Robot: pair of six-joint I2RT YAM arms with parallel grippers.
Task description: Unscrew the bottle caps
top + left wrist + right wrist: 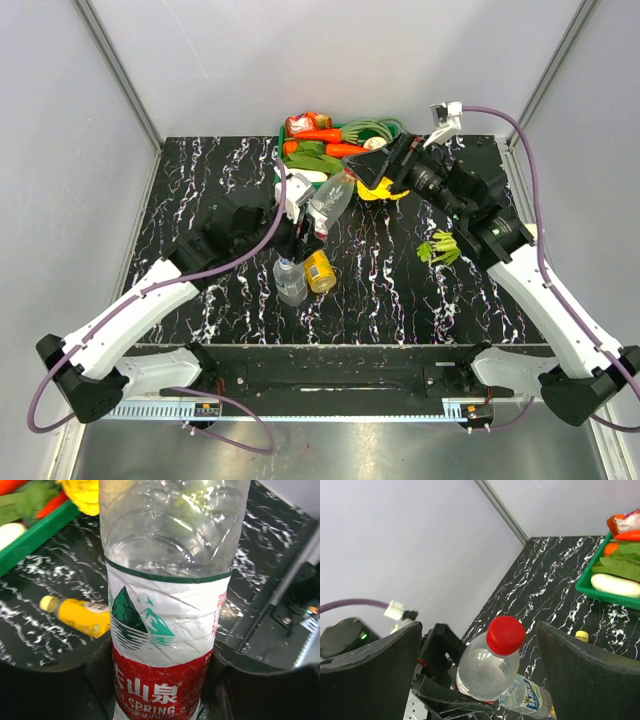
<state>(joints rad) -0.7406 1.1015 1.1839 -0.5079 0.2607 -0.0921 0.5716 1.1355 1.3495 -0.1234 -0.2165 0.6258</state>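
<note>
My left gripper point(303, 215) is shut on the clear bottle with the red label point(165, 630), gripping it at the label and holding it off the table, tilted toward the right arm. Its red cap point(505, 634) sits between the wide-open fingers point(590, 675) of my right gripper point(485, 670), untouched by either finger. The blue-label bottle point(290, 282) is on the table below, also seen in the right wrist view point(527, 697). The orange-yellow juice bottle point(82, 616) lies on its side beside it, with its yellow cap point(46, 603) on.
A green tray point(289, 132) of carrots and other vegetables stands at the back centre. A yellow item point(388, 191) lies under the right wrist. A green leafy vegetable point(438, 248) lies at the right. Grey walls enclose the table.
</note>
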